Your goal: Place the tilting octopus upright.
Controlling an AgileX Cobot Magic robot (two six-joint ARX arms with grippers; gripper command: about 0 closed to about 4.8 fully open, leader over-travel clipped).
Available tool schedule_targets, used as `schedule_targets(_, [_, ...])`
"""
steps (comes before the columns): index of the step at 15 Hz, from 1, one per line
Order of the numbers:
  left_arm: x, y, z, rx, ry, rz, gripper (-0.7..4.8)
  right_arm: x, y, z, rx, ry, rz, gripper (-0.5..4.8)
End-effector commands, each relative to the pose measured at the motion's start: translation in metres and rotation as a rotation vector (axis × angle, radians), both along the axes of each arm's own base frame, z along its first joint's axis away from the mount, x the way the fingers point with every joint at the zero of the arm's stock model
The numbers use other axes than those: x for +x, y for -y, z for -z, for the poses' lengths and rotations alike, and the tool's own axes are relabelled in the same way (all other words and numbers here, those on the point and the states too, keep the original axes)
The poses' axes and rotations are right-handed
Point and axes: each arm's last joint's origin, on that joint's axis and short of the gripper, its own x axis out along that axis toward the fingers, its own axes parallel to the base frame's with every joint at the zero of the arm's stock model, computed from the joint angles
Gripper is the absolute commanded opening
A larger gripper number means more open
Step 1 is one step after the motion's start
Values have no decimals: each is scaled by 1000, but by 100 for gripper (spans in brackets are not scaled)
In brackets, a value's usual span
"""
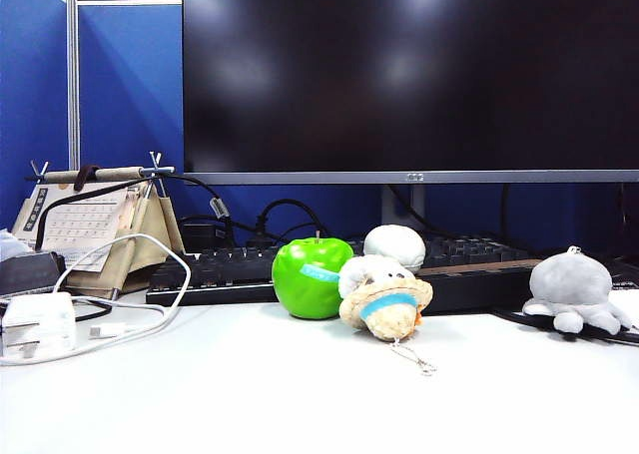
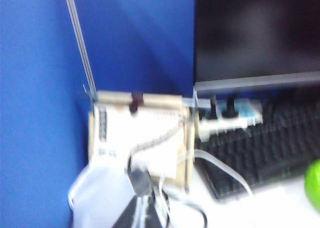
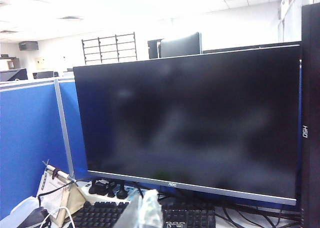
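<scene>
Grey plush, the octopus (image 1: 576, 292) sits on the desk's right side, head up, apparently already righted. Neither arm is near it. The right gripper (image 3: 145, 211) is closed and empty; the left gripper is closed and empty too.

Left gripper (image 2: 144, 214): seen only in the left wrist view, close to the camera, on the near side of the desk calendar (image 2: 142, 138) at the left of the scene.
Left gripper colour: a dark, almost black wedge beside pale whitish strips.
Left gripper detail: heavily blurred; no screws, markings or finger outline could be made out.
Right gripper (image 3: 145, 210): seen only in the right wrist view, close to the camera, on the near side of the keyboard (image 3: 100, 215).
Right gripper colour: pale grey-white, looking half translucent.
Right gripper shape: a narrow tapering form, fingers (image 3: 150, 208) pressed together, out of focus.
</scene>
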Motion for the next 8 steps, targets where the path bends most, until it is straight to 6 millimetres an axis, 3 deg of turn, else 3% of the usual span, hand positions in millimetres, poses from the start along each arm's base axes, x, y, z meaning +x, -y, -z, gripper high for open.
schedule_targets(1, [-12,-1,-7,-8,93,6,22,-2,1,-1,10,16,-4,-6])
schedule_targets(8, [-49,-3,-14,13,286,-6,22,-2,1,-1,11,16,-3,-6])
